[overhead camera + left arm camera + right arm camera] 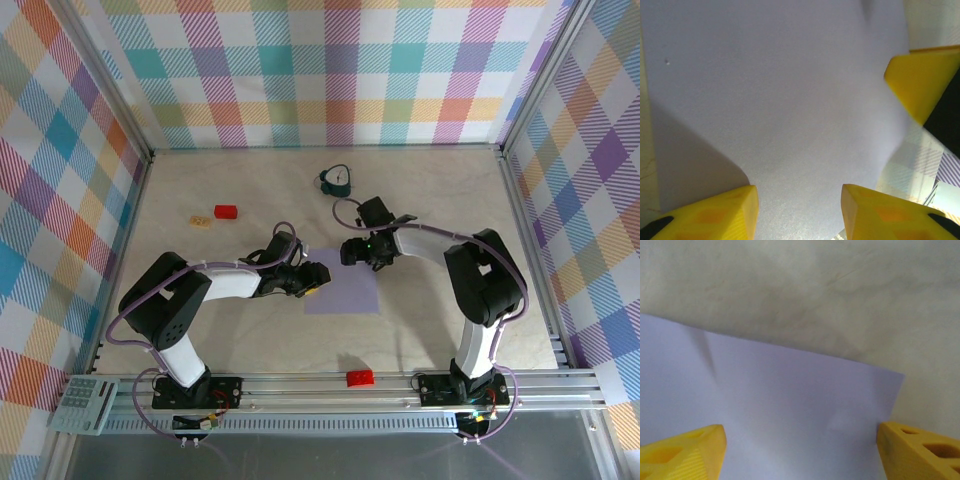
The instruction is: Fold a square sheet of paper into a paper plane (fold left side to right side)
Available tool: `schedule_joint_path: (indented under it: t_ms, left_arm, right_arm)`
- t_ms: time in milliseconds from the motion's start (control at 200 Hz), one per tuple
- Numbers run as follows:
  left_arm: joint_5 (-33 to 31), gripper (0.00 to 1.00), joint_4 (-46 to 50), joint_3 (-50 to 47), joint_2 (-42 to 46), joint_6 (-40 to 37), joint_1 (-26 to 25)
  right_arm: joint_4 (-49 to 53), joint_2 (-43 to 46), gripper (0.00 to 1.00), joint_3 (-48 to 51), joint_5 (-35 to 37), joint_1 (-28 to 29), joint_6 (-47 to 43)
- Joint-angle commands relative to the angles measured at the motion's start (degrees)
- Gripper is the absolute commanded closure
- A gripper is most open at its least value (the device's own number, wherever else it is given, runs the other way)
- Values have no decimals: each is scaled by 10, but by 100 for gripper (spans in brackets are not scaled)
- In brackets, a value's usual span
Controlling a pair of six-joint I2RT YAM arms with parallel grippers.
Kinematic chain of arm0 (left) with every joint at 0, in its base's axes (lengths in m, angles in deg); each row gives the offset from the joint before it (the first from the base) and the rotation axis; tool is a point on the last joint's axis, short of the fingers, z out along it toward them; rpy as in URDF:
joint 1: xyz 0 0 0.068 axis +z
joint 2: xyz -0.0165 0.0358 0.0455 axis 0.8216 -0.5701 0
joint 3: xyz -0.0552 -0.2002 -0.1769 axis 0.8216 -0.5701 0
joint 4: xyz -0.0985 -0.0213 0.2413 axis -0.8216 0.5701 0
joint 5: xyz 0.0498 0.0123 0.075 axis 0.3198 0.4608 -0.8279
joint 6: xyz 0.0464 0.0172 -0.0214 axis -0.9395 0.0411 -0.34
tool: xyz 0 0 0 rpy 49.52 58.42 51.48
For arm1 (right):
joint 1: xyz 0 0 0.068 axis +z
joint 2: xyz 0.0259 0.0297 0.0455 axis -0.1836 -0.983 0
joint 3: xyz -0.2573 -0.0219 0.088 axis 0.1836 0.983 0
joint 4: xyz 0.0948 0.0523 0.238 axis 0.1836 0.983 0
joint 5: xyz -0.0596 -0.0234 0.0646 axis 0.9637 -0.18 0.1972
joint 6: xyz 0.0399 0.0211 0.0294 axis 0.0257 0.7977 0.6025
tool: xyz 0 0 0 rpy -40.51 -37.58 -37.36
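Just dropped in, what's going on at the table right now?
Both arms are bent over the square sheet of paper, which lies flat on the table and looks not yet folded. The left gripper is at its left edge, the right gripper at its far edge, both with fingers apart.

Clock (337, 180) behind paper (345, 292), red block (359, 377) in front, open tabletop (420, 320) right

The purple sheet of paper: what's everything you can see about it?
The square sheet of paper is thin, plain pale lavender and not yet folded, with a faint wrinkle near one edge. It lies on the beige table between the two arms. The left claw sits at its left edge and the right claw at its far edge, both open.
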Motion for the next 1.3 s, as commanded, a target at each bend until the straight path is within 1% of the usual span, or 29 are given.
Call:
schedule_joint_path:
  t_ms: [0,45,185,280,405,555,640,700,760,850,930,1085,1200,1295]
  left_arm:
    - [-15,52,10,-7,-15,-1,-3]
    - [-14,52,10,-6,-15,-1,-3]
    - [-11,52,4,-5,-12,1,-3]
    - [-7,52,-1,-4,-8,2,-3]
    - [-8,52,4,-2,7,-4,-3]
    - [-16,49,26,5,36,-21,0]
    - [-20,48,34,4,63,-34,8]
    - [-20,46,39,0,87,-45,17]
    - [-21,41,45,-6,117,-64,29]
    - [-30,37,66,-15,167,-97,49]
    - [-24,33,73,-30,214,-116,77]
    - [29,25,41,-71,301,-147,141]
    - [60,19,13,-101,360,-170,173]
    - [99,13,-54,-129,393,-161,187]
  right_arm:
    - [41,22,23,12,-23,29,17]
    - [49,26,23,9,-21,34,17]
    - [59,35,30,6,-28,40,16]
    - [61,39,38,7,-30,40,14]
    - [60,45,52,11,-42,37,11]
    - [38,58,67,29,-96,21,14]
    - [22,74,72,45,-127,7,14]
    - [6,90,74,58,-156,-5,13]
    - [-14,112,75,75,-187,-19,11]
    - [-35,147,75,100,-227,-45,4]
    - [-45,181,76,118,-259,-70,-1]
    - [-63,253,77,146,-321,-111,-2]
    - [-60,302,78,143,-352,-114,-8]
    - [-76,334,78,138,-395,-114,6]
